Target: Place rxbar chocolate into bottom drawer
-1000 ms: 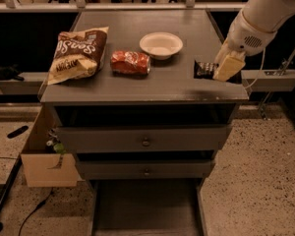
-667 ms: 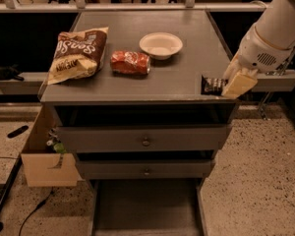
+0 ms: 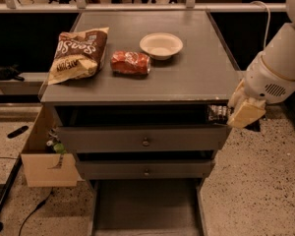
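My gripper [image 3: 233, 115], with cream fingers [image 3: 246, 114], hangs at the right side of the grey cabinet, just below its top edge. It is shut on the rxbar chocolate [image 3: 218, 113], a small dark glossy bar that sticks out to the left in front of the cabinet's upper right corner. The bottom drawer [image 3: 146, 209] is pulled open at the foot of the cabinet, well below and left of the gripper. Its flat grey floor shows nothing in it.
On the cabinet top lie a brown-and-cream chip bag [image 3: 78, 55], an orange-red can [image 3: 131, 63] and a white bowl [image 3: 161, 45]. Two upper drawers with knobs [image 3: 146, 142] are closed. A cardboard box [image 3: 43, 156] stands at the left; cables lie on the floor.
The gripper has carried the bar off the right edge of the cabinet top and down. It now hangs beside the cabinet's right side, below the top.
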